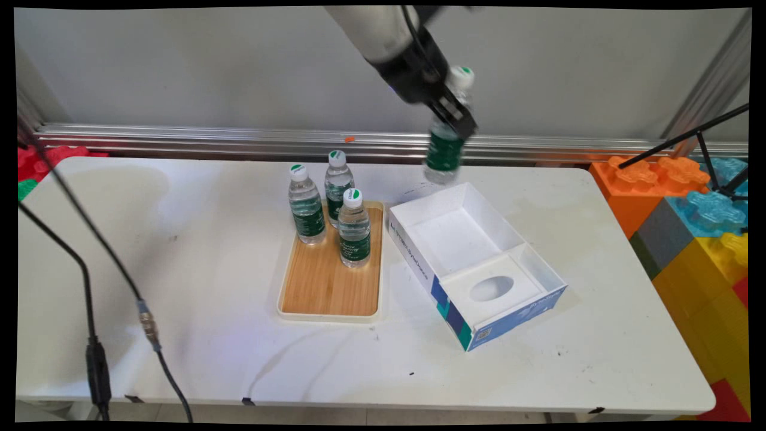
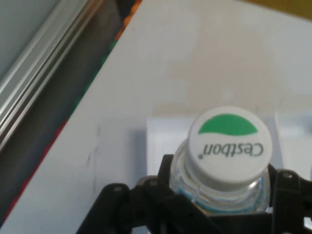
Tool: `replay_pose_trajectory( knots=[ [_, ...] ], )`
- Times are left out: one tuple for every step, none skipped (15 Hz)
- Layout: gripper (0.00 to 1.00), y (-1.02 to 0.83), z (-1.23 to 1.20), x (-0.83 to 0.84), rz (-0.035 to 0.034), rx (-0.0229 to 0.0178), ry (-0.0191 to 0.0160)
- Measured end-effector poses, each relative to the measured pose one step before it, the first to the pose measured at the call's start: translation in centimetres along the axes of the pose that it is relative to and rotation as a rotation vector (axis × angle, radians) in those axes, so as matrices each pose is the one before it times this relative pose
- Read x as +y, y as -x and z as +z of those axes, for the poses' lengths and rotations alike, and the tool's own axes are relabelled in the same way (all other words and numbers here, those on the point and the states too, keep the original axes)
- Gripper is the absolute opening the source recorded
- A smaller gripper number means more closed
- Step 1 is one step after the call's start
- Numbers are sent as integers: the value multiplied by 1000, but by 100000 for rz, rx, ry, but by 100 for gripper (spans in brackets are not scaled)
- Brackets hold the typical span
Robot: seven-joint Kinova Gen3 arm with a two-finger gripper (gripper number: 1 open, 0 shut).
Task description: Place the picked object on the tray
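the hand (image 1: 453, 114) is pinching a water bottle (image 1: 446, 149) just below its shoulder, one finger on either side of the clear neck, and holds it in the air well clear of the worktop (image 1: 197, 269). in the hand view the white cap with its green mark and the word "cestbon" (image 2: 229, 144) sits right above the linkage, so the bottle's long axis runs nearly along the hand's own line of sight. in the main view that axis is close to upright, tilted a little, with the cap (image 1: 462, 76) above the hand and the green label and base hanging below it.

directly beneath and slightly nearer the camera than the hanging base lies an open white cardboard box (image 1: 419, 239) with blue printed sides. its larger bare compartment is the part closest under the bottle; the smaller compartment with an oval cut-out (image 1: 492, 288) lies farther from the hand, toward the worktop's near edge.

off to the hand's side, away from the box, a wooden tray (image 1: 329, 287) carries three more capped bottles (image 1: 354, 230) standing upright at its far end, well apart from the held one.
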Motion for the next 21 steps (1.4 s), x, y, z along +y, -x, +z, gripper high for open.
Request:
replay_pose_trajectory(
  knots=[
    [0,313,-2330,56,570,-1778,-1006],
    [0,502,-2413,391,1777,-1107,1094],
    [0,524,-1691,272,1585,-497,1154],
    [0,1117,-2462,160,2322,-393,1648],
    [0,1200,-1885,160,1637,-126,1952],
    [0,1344,-1504,262,1010,-170,1739],
    [0,1621,-1444,192,1505,-169,2470],
    [0,1856,-1121,-46,2055,-649,2577],
    [0,1654,-828,191,1284,-593,1541],
    [0,1823,-634,166,1738,-893,1835],
    [0,1821,-401,114,1928,-389,1490],
    [0,1434,-82,20,1628,-210,1017],
    [0,1581,167,-47,1748,-43,883],
    [0,1443,460,-50,1691,264,440],
    [0,1168,555,-160,1594,343,370],
    [0,1268,750,-204,1753,811,230],
    [0,1168,954,-274,1753,1014,190],
    [0,814,715,-189,1034,718,22],
    [0,741,778,-248,1063,804,63],
    [0,839,953,-313,1156,1015,279],
    [0,962,1120,-359,1112,1167,488]
  ],
)
